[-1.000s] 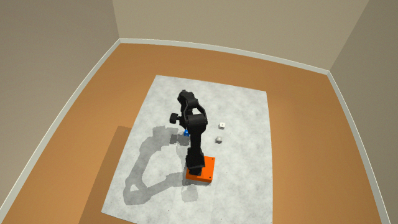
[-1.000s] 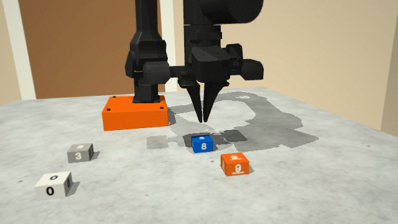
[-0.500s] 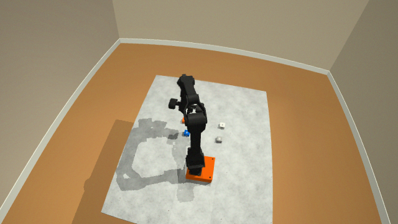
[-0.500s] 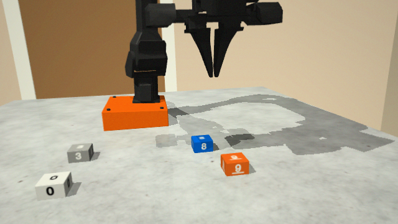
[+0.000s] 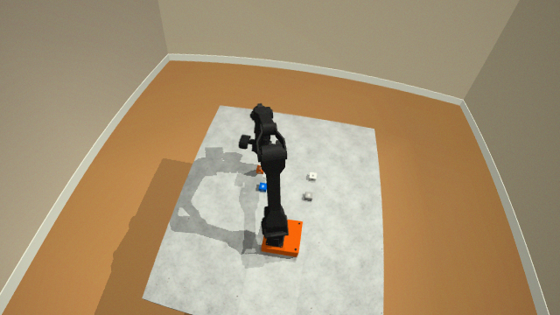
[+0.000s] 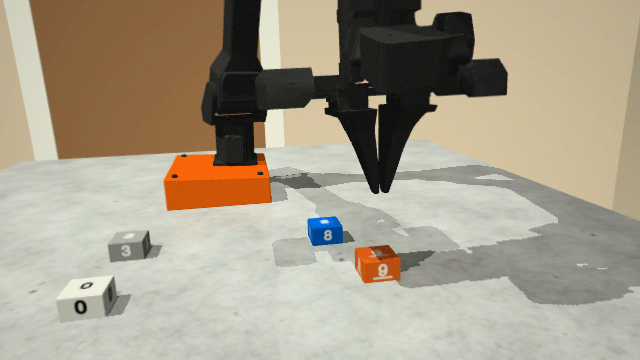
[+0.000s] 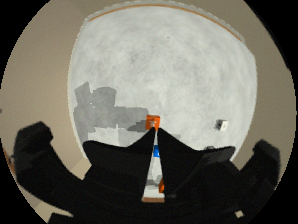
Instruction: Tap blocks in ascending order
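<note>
Four digit-marked cube blocks rest on the mottled gray surface (image 5: 341,219) (image 6: 225,320) (image 7: 165,65). In the exterior view, the blue block marked 8 (image 5: 262,187) (image 6: 325,231) (image 7: 157,151) serves as the reference point. The orange block marked with an underlined 9 (image 5: 260,170) (image 6: 377,265) (image 7: 153,122) is located near it at 4 o'clock. The gray block marked 3 (image 5: 308,196) (image 6: 129,246) is located well apart from it at 9 o'clock. The white block marked 0 (image 5: 312,176) (image 6: 86,298) (image 7: 223,125) sits at 7 o'clock from the gray block. All four blocks stand apart from one another.

The orange base (image 5: 294,241) (image 6: 217,194) carries the black six-joint arm (image 5: 274,188) (image 6: 242,35). In the top view, the blue and orange blocks lie at 11 o'clock from the base; the gray and white blocks lie at 1 o'clock.

The end effector (image 6: 380,192) (image 7: 156,129) points downward with its fingers pressed nearly together and nothing pinched between them. In the exterior view, its tips appear at 12 o'clock from the orange block, raised above the surface and clear of every block. In the wrist view, the orange block appears just beyond the tips, at 12 o'clock. The arm's shadow falls across part of the orange block's top face.
</note>
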`<state>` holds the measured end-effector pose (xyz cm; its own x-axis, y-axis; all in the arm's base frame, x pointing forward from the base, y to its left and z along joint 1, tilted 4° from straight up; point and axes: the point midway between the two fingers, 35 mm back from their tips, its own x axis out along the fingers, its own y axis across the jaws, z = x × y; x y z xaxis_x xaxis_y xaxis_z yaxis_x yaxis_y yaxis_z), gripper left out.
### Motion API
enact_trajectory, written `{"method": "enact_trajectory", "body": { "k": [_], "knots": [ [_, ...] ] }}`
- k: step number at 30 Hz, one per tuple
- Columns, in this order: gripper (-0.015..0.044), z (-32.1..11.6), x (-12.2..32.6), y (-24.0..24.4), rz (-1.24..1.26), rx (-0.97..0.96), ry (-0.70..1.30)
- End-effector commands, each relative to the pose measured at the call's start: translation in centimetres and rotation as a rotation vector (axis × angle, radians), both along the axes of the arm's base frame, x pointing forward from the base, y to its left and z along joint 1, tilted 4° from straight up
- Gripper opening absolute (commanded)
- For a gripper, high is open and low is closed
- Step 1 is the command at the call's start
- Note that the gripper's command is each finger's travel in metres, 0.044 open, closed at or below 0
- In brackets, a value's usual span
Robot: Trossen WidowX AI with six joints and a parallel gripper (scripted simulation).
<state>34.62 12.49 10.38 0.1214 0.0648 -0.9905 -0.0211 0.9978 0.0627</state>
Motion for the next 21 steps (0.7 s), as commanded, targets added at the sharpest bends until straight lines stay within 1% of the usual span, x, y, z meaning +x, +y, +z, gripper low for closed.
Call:
{"method": "enact_trajectory", "body": {
  "k": [1, 21],
  "knots": [
    [0.002, -3.4, -0.5, -0.1, 0.005, -0.015, 0.034],
    [0.002, -6.1, -0.2, 0.0, 0.005, -0.015, 0.034]
  ]
}}
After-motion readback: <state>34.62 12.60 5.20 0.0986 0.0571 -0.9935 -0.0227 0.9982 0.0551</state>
